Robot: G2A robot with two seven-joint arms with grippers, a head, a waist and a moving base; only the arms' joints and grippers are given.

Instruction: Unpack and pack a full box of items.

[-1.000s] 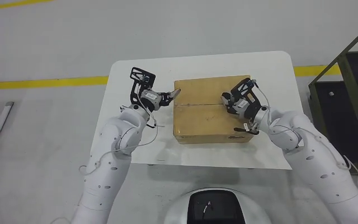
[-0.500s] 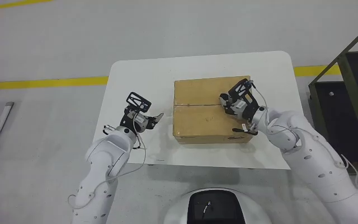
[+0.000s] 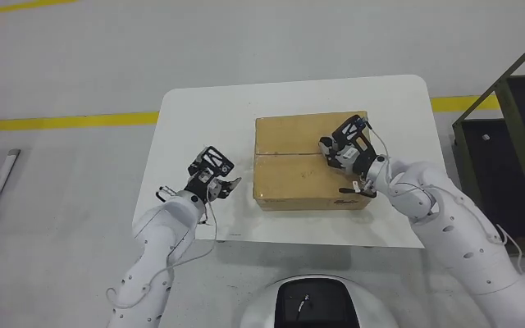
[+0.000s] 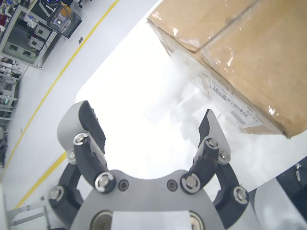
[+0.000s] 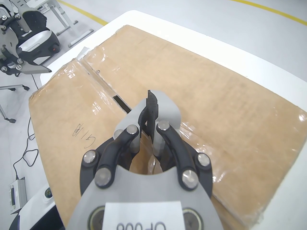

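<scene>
Box (image 3: 310, 176) is stiff cardboard, taped slick, probably heavy; best entry is the seam (image 5: 121, 102). Right end effector (image 5: 151, 106) closed above seam, left end effector (image 4: 148, 120) open beside box.

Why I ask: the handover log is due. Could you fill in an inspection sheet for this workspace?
Surface: white table, rounded corners.
Job's things: cardboard box, closed, taped along the centre seam, with a small dark gap in that seam.
Clutter: nothing seen.
Grippers: left gripper open, over the table beside the box, apart from it; right gripper shut, over the box's top at the seam.
Cables: a cable on the floor beside the table.
Surroundings: grey floor with a yellow line; dark rack near the table.
</scene>
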